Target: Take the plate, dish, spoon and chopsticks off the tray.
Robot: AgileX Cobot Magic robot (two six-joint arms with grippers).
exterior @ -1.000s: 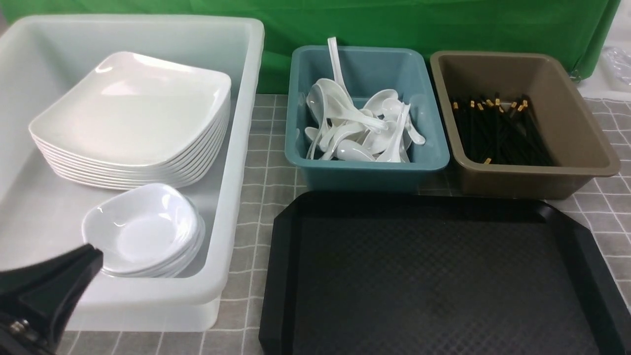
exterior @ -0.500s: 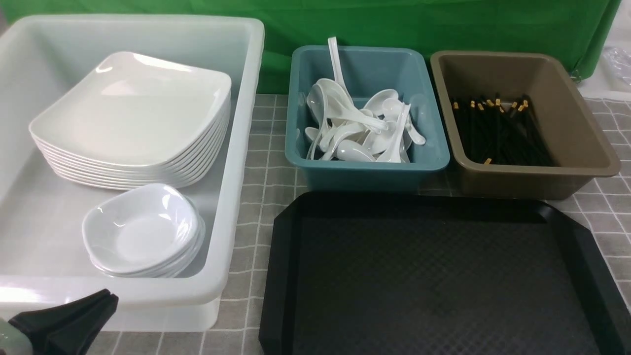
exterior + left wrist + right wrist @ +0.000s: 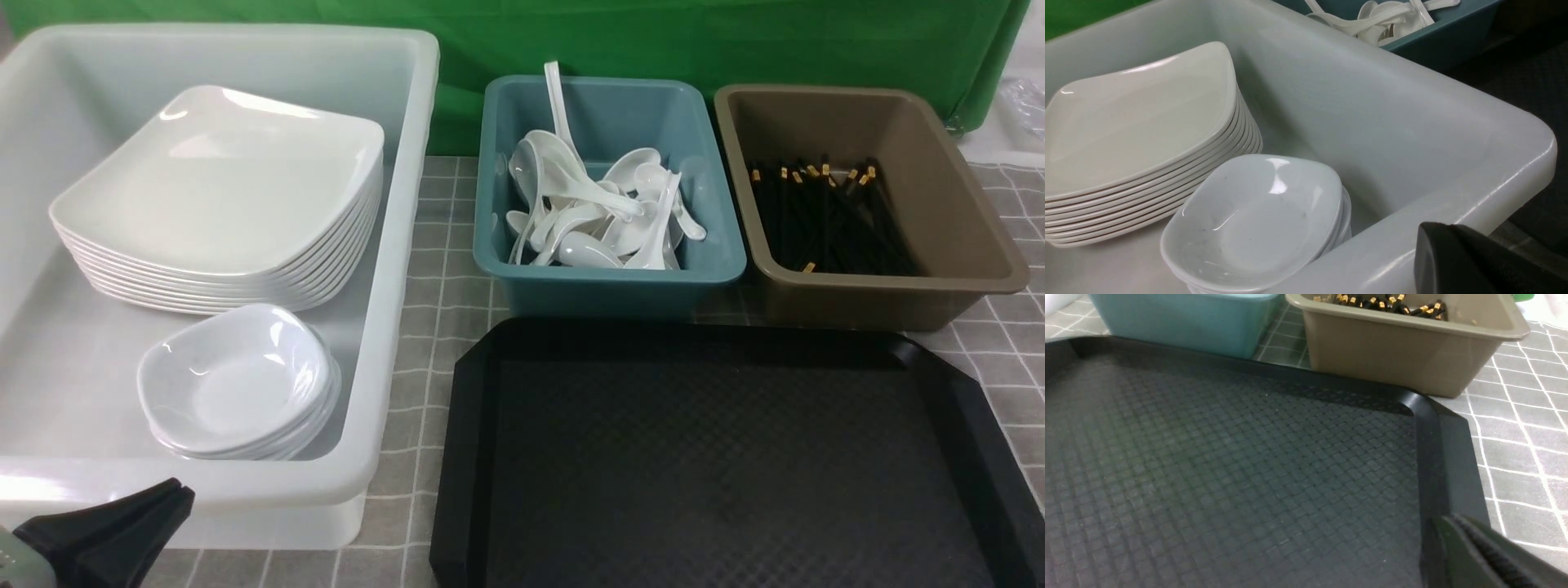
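Since a second ago the left pincer (image 3: 122, 523) has dropped from in front of the dishes to below the white tub's near rim, at the front view's lower left corner; nothing on the desk has moved. Largest is the white tub (image 3: 400, 245) on the left of the desk (image 3: 445, 269), which wears a grey checked cloth. Beside it, nearest the robot, lies the black tray (image 3: 735, 457), its textured floor bare. Inside the tub, a stack of plates (image 3: 220, 180) sits at the far end, with a smaller stack of dishes (image 3: 237, 384) just in front of it. Behind the tray stand two bins side by side: a brown one (image 3: 963, 237) on the right holding black chopsticks (image 3: 824, 220) with gold ends, and a teal one (image 3: 612, 278) holding a jumble of white spoons (image 3: 596, 216). The left pincer's black jaws are pressed together and grip nothing. The right pincer (image 3: 1486, 559) shows only in its wrist view, over the tray's corner, jaws closed and empty.
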